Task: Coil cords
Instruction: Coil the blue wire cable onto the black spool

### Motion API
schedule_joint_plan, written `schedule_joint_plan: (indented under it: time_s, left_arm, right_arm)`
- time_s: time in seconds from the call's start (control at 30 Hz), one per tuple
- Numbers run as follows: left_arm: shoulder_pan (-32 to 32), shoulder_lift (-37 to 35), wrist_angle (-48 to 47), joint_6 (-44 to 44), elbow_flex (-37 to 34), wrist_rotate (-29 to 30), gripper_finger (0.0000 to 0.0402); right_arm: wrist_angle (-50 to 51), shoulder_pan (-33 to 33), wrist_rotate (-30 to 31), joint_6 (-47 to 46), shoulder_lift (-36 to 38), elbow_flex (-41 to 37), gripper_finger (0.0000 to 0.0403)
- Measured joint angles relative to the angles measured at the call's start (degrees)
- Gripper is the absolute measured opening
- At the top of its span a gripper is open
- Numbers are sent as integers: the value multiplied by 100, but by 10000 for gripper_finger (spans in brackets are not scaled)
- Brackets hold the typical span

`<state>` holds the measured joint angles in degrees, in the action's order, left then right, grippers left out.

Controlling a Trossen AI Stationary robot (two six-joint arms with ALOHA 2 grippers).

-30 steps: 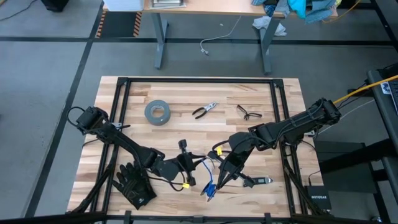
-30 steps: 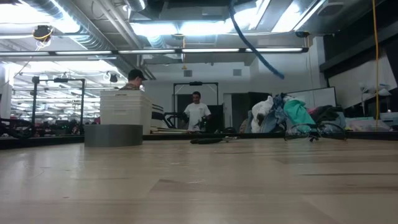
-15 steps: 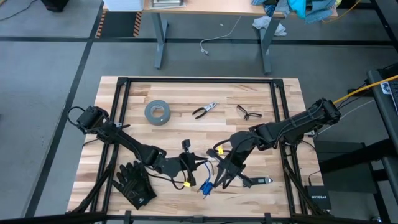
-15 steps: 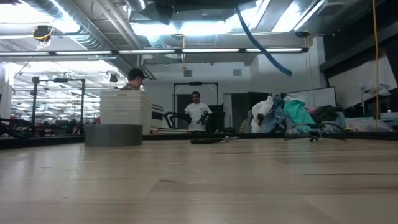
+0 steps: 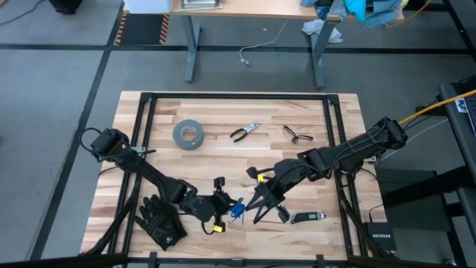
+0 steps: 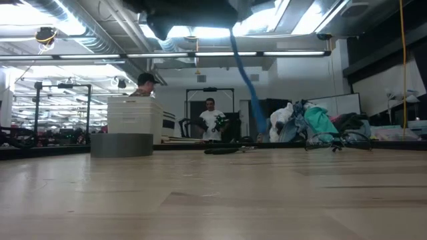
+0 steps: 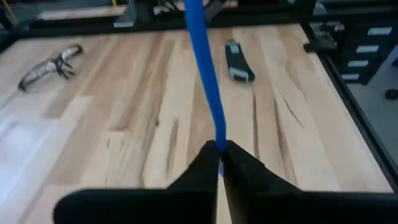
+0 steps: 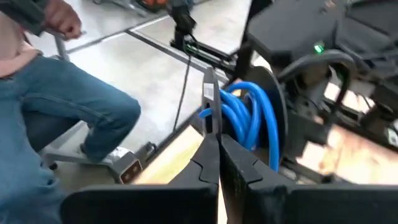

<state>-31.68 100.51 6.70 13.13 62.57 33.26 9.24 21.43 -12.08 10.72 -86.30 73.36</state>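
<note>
Cords [image 5: 236,210] pinched by closed left hand above wooden table [image 5: 223,152], grey floor around.

Smooth blue cords [image 7: 205,74] over matt pale wood table [image 7: 137,124].

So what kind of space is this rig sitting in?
Most likely a robotics lab or workshop. The arms work at a wooden workbench carrying pliers and a duct tape roll. The low view looks into an open hall with exposed ceiling ducts and people standing at benches.

Overhead, table-level, two wrist views.
</note>
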Motion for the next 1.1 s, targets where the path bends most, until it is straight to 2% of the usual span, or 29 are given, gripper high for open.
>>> schedule_joint_plan:
  time_s: [0.4, 0.63, 1.1]
  left_arm:
    - [-149, -126, -120, -133, -4, -26, 1]
    - [-300, -431, -286, -172, -4, -39, 1]
    - [-808, -623, -1370, 877, 0, 27, 1]
  right_arm:
    - [835, -2, 693, -279, 0, -2, 1]
    - [1124, -11, 829, -368, 0, 0, 1]
    - [1632, -4, 997, -530, -2, -2, 1]
